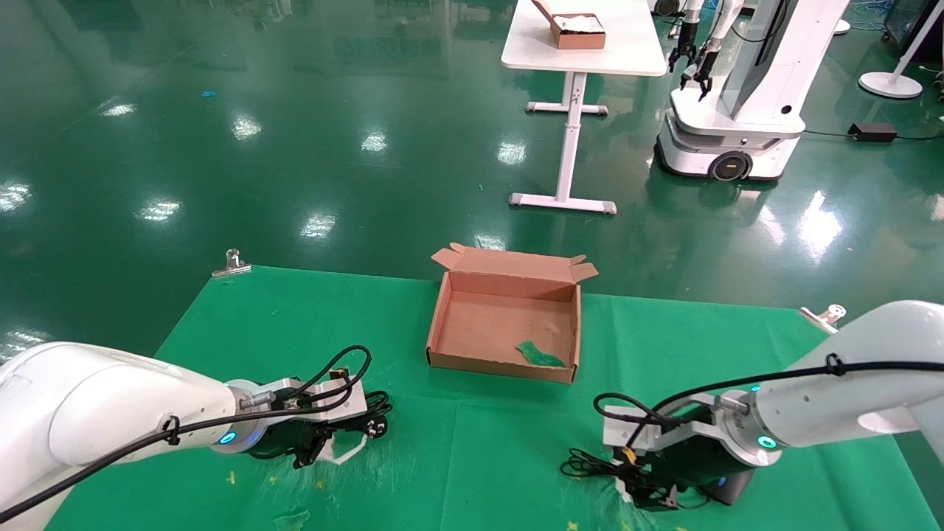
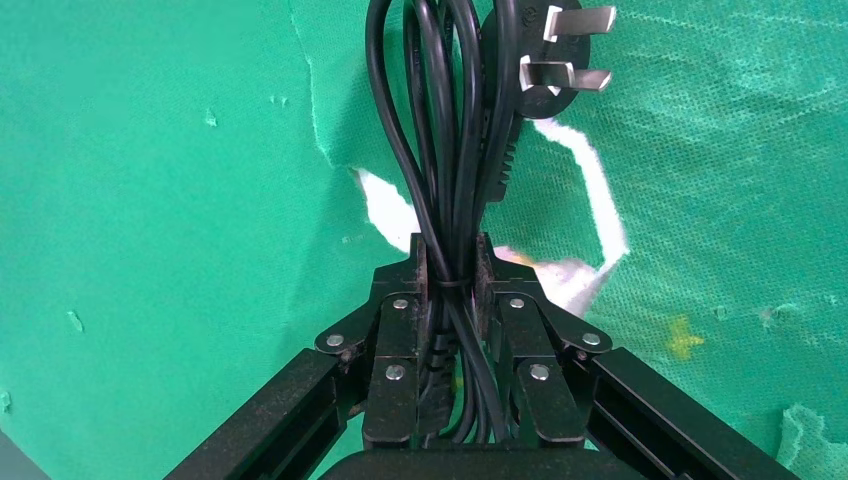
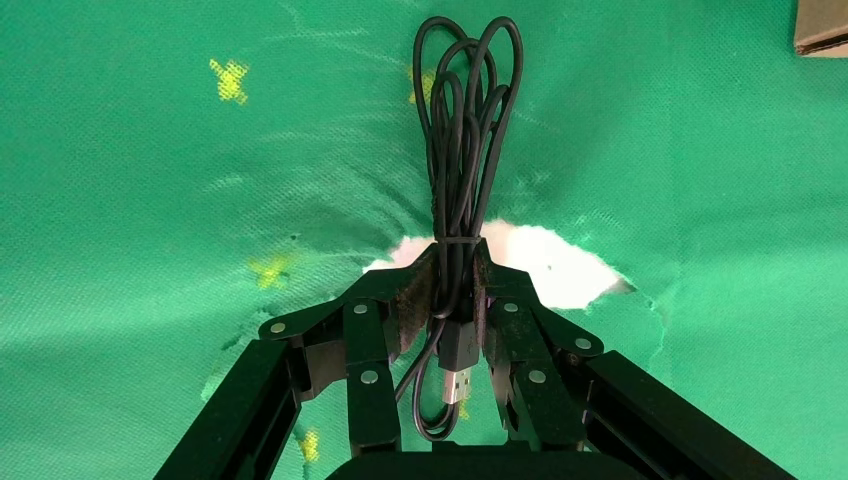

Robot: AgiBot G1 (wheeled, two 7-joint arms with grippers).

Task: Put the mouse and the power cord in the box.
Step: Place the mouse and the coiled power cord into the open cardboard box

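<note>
The power cord (image 2: pixel 450 130), a thick black bundle with a pronged plug (image 2: pixel 548 60), lies on the green cloth at the near left. My left gripper (image 2: pixel 452 265) is shut on it. In the head view this gripper (image 1: pixel 324 442) sits low over the cloth beside the plug (image 1: pixel 376 426). My right gripper (image 3: pixel 458 262) is shut on the mouse's thin coiled cable (image 3: pixel 462 150), with the silver USB plug (image 3: pixel 455 385) between the fingers. The mouse (image 1: pixel 726 487) is partly hidden under the right wrist. The open brown box (image 1: pixel 501 366) stands between and beyond both arms.
A green scrap (image 1: pixel 540 355) lies inside the box. The cloth is torn, baring white patches (image 2: pixel 590 190) (image 3: pixel 545 260) under both grippers. Metal clips (image 1: pixel 232 264) (image 1: pixel 826 316) hold the cloth's far corners. Far off stand a white table (image 1: pixel 582 44) and another robot (image 1: pixel 737 110).
</note>
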